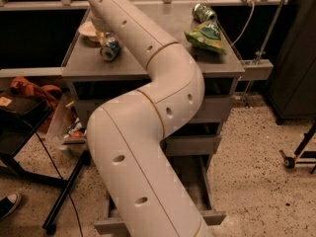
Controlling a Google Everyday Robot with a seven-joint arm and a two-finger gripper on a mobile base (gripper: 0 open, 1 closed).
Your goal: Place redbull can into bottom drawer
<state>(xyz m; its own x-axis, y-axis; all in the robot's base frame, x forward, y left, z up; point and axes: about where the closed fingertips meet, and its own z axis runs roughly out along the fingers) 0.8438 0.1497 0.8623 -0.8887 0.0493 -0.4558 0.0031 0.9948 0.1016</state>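
Gripper point(102, 36) work is at the far left of the cabinet top point(222, 65), where the wrist comes down from behind the big pale arm point(168, 88); the arm hides most of it, so whether it is wide, narrow or closed on anything cannot be told; it sits right at the redbull can point(109, 49), apparently touching its upper end, which fits a pick-up from above as the step in hand; the can is tilted over on the grey surface with its silvery top turned toward the camera, near the left front edge; lying that way it could roll if nudged, so a grip across its body looks the safer choice; a pale rounded shape just behind the gripper is too unclear to name; well apart on the right side of the same top lie a green can point(203, 12) on its side and a green snack bag point(207, 34) just in front of it, neither part of this job; below, the bottom drawer point(215, 215) is pulled out toward the camera, ready to take the can, though the arm covers much of its inside; the can has not yet left the top, so the whole carry down is to come; an orange cloth point(29, 89) lies left of the cabinet.
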